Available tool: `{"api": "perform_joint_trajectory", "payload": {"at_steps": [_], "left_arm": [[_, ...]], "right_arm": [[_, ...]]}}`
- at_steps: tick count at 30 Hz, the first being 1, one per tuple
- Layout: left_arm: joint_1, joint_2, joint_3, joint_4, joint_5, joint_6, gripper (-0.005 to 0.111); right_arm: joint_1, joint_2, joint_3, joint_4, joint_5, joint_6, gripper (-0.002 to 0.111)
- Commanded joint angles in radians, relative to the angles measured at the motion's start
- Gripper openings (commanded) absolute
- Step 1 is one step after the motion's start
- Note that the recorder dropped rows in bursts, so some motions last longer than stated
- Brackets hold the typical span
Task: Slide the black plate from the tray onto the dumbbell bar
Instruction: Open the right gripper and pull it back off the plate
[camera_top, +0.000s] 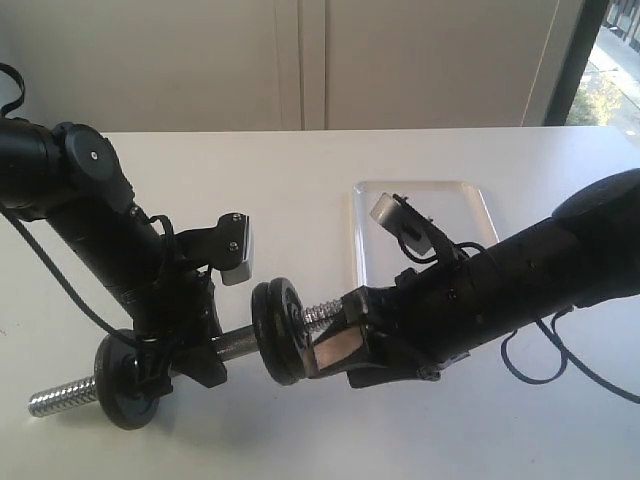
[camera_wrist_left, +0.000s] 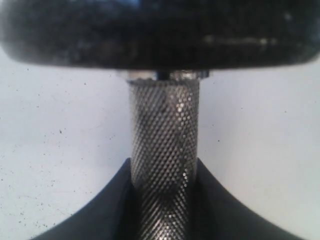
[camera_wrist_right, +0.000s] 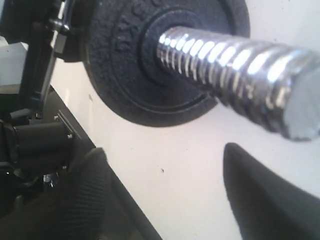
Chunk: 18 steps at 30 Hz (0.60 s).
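Observation:
My left gripper (camera_wrist_left: 164, 200) is shut on the knurled middle of the dumbbell bar (camera_top: 236, 345) and holds it above the table. A black disc (camera_top: 130, 378) sits near the bar's left threaded end. The black plate (camera_top: 280, 330) is threaded onto the bar's right end, close against what looks like another disc. In the right wrist view the black plate (camera_wrist_right: 125, 75) surrounds the shiny threaded end (camera_wrist_right: 240, 65). My right gripper (camera_top: 345, 325) is open beside that end, its fingers (camera_wrist_right: 250, 190) apart with only table between them. The white tray (camera_top: 460, 210) lies behind it with nothing on it.
The white table (camera_top: 300, 200) runs back to a pale wall. A window strip (camera_top: 610, 70) shows at the far right. A black disc (camera_wrist_left: 160, 30) fills the far side of the left wrist view. Cables (camera_top: 560, 350) hang from the right arm.

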Motion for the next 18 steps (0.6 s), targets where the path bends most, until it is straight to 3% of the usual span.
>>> {"api": "perform_joint_trajectory", "payload": {"at_steps": [1, 8, 18], "left_arm": [[-0.003, -0.060, -0.033, -0.155, 0.065, 0.001, 0.000], [-0.003, -0.060, -0.033, -0.155, 0.065, 0.001, 0.000], [-0.003, -0.060, -0.033, -0.155, 0.065, 0.001, 0.000]], "right_arm": [[-0.001, -0.011, -0.003, -0.065, 0.045, 0.045, 0.041], [-0.001, -0.014, -0.025, -0.069, 0.225, 0.039, 0.002], [-0.022, -0.083, -0.035, -0.077, 0.284, 0.039, 0.000]]}}
